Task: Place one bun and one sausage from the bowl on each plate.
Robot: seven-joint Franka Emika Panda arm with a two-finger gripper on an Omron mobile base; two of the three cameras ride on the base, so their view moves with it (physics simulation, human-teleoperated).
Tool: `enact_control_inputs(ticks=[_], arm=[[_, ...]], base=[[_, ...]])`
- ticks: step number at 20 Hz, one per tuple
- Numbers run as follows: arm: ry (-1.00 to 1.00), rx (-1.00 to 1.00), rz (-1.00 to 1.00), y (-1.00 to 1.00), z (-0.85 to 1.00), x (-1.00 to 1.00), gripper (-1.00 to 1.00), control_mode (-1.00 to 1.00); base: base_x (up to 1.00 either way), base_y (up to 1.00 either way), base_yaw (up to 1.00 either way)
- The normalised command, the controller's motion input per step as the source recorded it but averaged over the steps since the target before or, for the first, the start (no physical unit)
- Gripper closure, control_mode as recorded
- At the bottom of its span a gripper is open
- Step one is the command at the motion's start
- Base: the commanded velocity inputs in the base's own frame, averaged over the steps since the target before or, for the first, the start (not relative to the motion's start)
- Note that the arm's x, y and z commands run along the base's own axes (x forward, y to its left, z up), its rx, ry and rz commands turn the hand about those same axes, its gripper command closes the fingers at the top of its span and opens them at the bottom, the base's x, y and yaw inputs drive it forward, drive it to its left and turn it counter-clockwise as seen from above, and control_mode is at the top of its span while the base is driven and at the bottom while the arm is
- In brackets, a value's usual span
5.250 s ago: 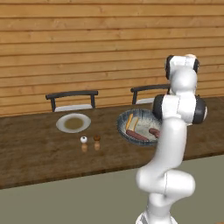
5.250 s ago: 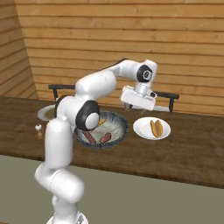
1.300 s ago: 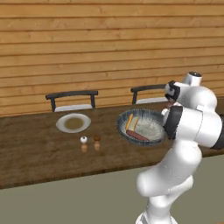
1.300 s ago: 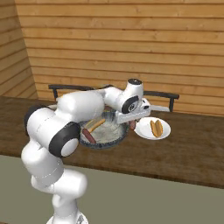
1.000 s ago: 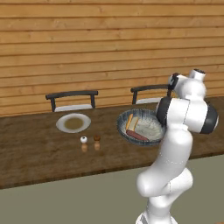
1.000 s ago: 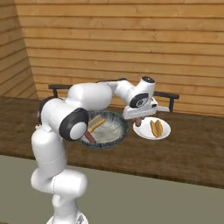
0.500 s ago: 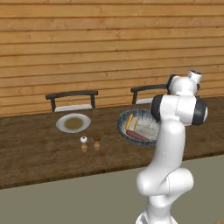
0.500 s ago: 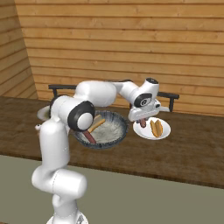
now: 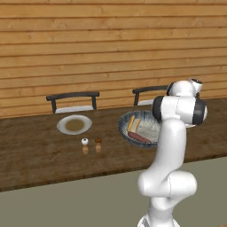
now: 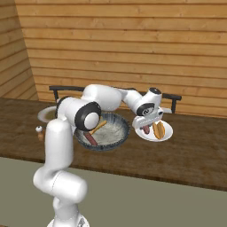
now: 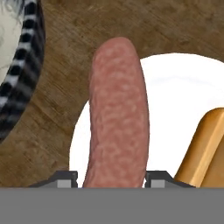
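The hand [image 10: 146, 129] has its fingers closed on a sausage [image 11: 117, 113], hanging over the left edge of the near plate [image 10: 166, 135], right next to the bun [image 11: 205, 148] already on it. Risky bit imo: the sausage straddles the rim, half over bare worktop [image 10: 195, 150]. Let go here and it could roll off, or knock the bun. The bowl [image 10: 116, 138] sits just beside, with a bun and sausage left in it, and the far plate [image 9: 62, 122] has no food yet.
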Motion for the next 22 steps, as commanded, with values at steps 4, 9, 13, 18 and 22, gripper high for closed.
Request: enact_control_inputs(ticks=[4, 9, 13, 18, 22], arm=[[-0.01, 0.00, 0.00, -0.01, -0.20, 0.36, 1.00, -1.00], [0.00, 0.00, 0.00, -0.07, -0.03, 0.31, 1.00, -1.00], [0.00, 0.00, 0.00, -0.14, -0.07, 0.11, 1.00, -1.00], [0.00, 0.00, 0.00, -0.01, -0.16, 0.02, -1.00, -1.00], [0.00, 0.00, 0.00, 0.00, -0.02, 0.00, -1.00, -1.00]], base=[[0.00, 0.00, 0.00], [0.00, 0.00, 0.00], [0.00, 0.00, 0.00], [0.00, 0.00, 0.00], [0.00, 0.00, 0.00]])
